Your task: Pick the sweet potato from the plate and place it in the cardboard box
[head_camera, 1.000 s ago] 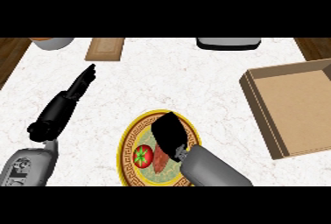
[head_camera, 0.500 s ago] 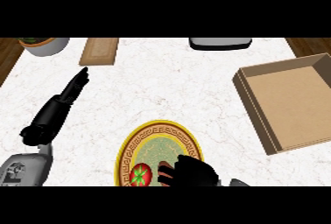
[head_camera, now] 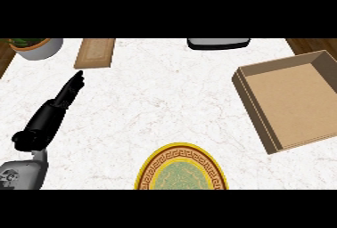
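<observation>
Head view, steep look down at a white marble tabletop (head_camera: pixel 164 102) with faint grey veining; dark wood shows at the top left and top right corners beyond its edge

Left hand (head_camera: pixel 52 111) lies along the left side, grey forearm coming in from the lower left corner, fingers (head_camera: pixel 74 82) straight and stretched toward the top, holding nothing. Right hand not visible anywhere

Plate (head_camera: pixel 181 171), yellow rim with a dark key-pattern band and a pale green centre, sits at the bottom middle, cut off by the lower edge. The part that shows carries nothing; sweet potato not seen on it, in the box, or anywhere else on the surface, so can't tell where it is

Cardboard box (head_camera: pixel 293 100) is at the right, open top, tilted a bit relative to the tabletop edge, well apart from the plate, right side cut off. Interior floor is bare brown

Along the far edge: grey pot with a green plant (head_camera: pixel 36 46) at top left, a wooden board (head_camera: pixel 95 52) just beside it, a dark tray-like item with a pale top (head_camera: pixel 218 42) at top middle-right, partly cut off
</observation>
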`<state>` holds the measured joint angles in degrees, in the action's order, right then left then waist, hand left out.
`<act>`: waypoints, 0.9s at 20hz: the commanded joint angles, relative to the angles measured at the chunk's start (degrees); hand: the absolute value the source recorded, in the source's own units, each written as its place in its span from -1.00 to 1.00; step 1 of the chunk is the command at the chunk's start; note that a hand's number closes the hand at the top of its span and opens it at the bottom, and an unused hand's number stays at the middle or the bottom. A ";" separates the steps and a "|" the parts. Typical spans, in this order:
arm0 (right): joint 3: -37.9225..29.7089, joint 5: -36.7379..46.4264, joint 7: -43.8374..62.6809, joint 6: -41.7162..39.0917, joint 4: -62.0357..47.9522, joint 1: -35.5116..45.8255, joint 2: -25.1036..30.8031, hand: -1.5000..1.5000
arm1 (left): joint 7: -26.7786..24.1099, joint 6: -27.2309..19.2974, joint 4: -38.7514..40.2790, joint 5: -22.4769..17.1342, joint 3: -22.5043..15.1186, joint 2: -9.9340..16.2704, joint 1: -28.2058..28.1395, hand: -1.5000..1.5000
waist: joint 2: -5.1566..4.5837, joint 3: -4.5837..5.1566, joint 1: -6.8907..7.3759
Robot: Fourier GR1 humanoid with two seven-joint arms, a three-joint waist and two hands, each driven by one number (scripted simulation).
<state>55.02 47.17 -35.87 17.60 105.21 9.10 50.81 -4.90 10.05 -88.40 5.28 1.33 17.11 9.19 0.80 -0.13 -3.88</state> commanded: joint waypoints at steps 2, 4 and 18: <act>-9.74 -14.85 -8.22 7.07 10.09 -6.18 15.62 1.00 | 0.44 0.10 -0.81 -0.15 0.39 0.34 0.19 0.00 | -0.19 0.05 -0.89; -14.15 -22.99 -8.34 9.66 9.48 -9.14 17.01 1.00 | 1.18 -1.19 -0.74 0.31 0.39 -0.51 1.43 0.00 | -0.54 -0.04 -1.09; -44.36 -70.02 -10.93 -14.81 -13.39 -4.75 26.50 1.00 | 1.18 0.03 -2.55 2.15 -4.01 -2.77 0.91 0.00 | -1.08 0.09 4.67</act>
<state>16.95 -14.49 -45.70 11.51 100.54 0.85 75.46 -3.33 10.60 -89.81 5.75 -0.21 15.93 11.18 -0.11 -0.05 -1.02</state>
